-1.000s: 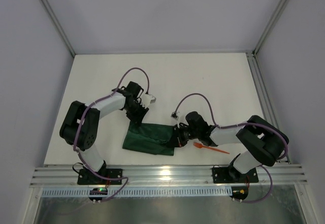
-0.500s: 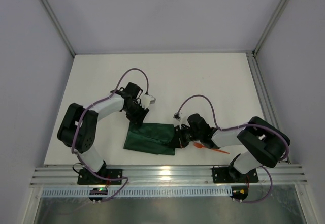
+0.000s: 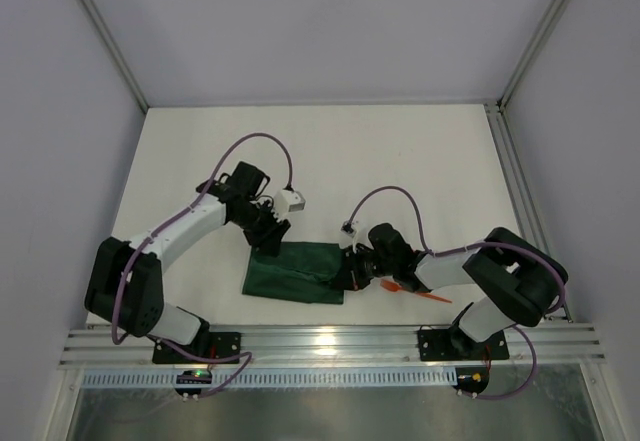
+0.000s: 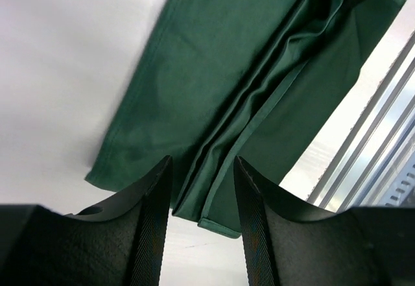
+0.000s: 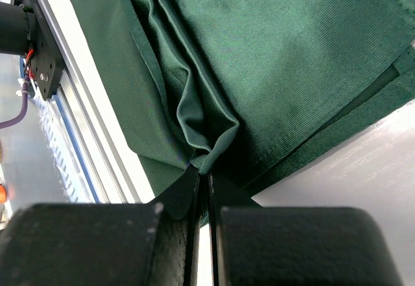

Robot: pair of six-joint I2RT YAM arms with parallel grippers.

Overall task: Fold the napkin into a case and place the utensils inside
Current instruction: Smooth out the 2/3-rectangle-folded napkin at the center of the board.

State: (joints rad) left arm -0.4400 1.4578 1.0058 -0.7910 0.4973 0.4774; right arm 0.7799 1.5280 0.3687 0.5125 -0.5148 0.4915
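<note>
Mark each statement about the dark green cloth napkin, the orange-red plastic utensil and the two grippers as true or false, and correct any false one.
1. The right gripper is shut on a fold of the dark green cloth napkin. True.
2. The left gripper is shut. False: its fingers stand apart, with the napkin showing between them.
3. The orange-red plastic utensil lies inside the napkin. False: it lies on the white table, to the right of the napkin.
4. The napkin is folded in layers. True.

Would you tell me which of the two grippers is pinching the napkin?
The right gripper: it is shut on a fold of the napkin. The left gripper is open, spread over the napkin's end without clamping it.
</note>
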